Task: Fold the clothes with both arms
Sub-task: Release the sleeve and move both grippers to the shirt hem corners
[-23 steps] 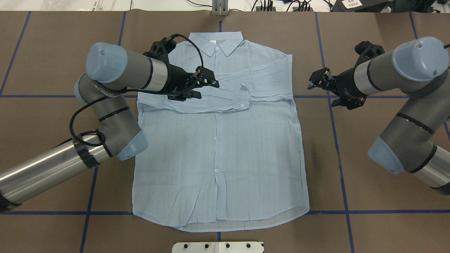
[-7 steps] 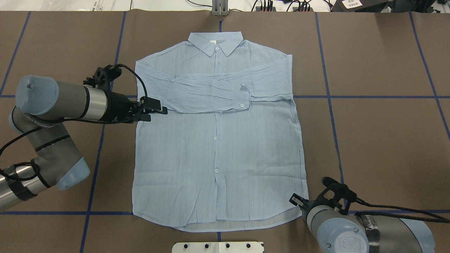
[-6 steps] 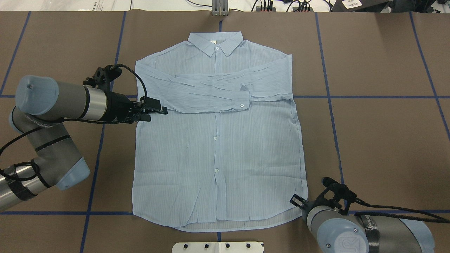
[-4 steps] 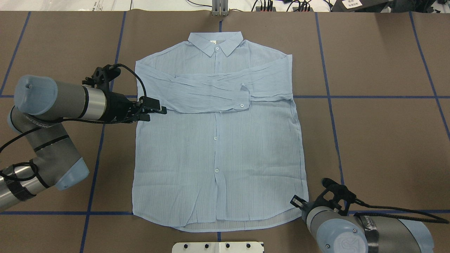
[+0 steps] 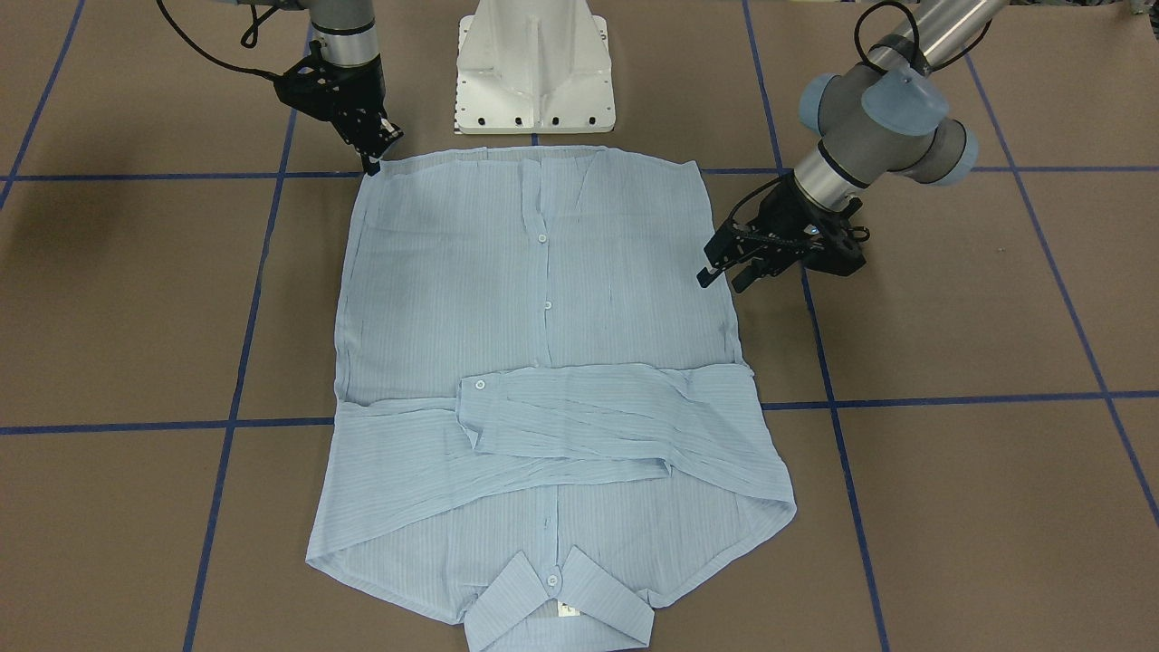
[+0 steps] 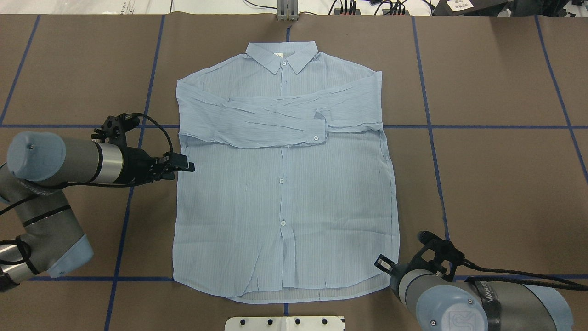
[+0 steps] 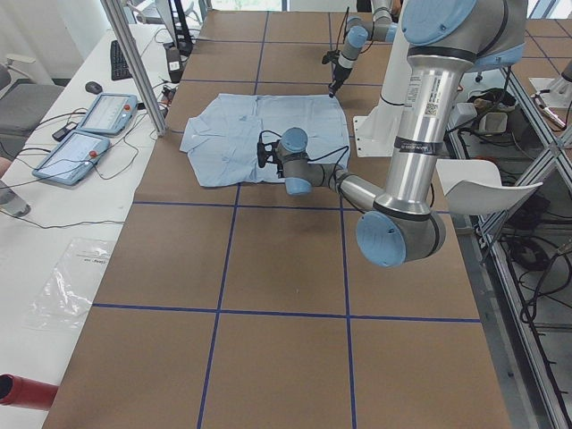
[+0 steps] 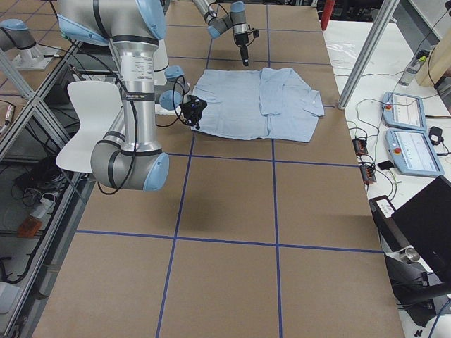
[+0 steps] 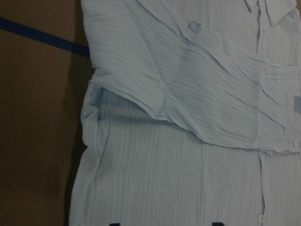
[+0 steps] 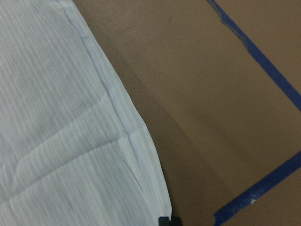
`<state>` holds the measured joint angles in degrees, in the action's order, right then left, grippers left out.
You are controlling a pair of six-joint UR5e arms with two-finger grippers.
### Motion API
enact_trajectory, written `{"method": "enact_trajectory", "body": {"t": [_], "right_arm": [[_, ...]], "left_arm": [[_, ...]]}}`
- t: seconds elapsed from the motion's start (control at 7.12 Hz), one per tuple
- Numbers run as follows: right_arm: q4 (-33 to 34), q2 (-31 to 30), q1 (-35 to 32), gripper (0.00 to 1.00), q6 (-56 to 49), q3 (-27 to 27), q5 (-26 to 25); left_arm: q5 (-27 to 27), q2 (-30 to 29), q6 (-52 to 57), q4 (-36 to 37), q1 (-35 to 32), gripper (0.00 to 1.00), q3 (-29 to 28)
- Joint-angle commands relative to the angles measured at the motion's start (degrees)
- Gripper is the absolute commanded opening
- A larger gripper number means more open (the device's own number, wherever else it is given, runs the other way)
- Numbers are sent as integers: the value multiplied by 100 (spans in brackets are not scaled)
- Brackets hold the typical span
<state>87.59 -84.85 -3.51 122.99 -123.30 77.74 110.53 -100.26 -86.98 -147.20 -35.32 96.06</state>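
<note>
Light blue, finely striped shirt (image 6: 285, 193) lies flat, front up and buttoned, collar on the side away from the robot, both sleeves folded across the chest. Left arm (image 6: 69, 158) is low at the shirt's side edge, left gripper (image 6: 186, 164) spread. Right arm (image 6: 459, 308) is at the near hem corner, right gripper (image 5: 371, 163) tips together there.

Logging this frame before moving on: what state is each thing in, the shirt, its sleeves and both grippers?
shirt: flat on the table, front up, buttoned, body not yet folded.
sleeves: both folded across the chest.
left gripper: open, empty, at the shirt's side edge.
right gripper: shut on the shirt's hem corner, it seems.
</note>
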Motion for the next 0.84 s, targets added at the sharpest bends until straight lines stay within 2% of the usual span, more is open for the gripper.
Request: {"method": "enact_trajectory", "body": {"t": [0.0,0.14,0.28,0.42,0.56,0.7], "right_arm": [[-13,4,-1,0,-12,16,13],[-13,12,-1,0,-12,16,13],[-31,12,-1,0,-12,34,13],[-40,21,17,0,-12,34,13],[-40,21,26,0,-3,42,13],[-40,21,26,0,-3,42,13]], "left_arm": [[-101,863,-3,215,358,72,917],[-545,1155,-20,1018,690,73,1533],[-794,1176,-168,2088,1068,73,2096],[-883,1158,-762,2359,1402,73,2197],[-1302,1071,-1420,2423,1971,72,2163],[-1358,966,-1514,2502,2090,72,2076]]}}
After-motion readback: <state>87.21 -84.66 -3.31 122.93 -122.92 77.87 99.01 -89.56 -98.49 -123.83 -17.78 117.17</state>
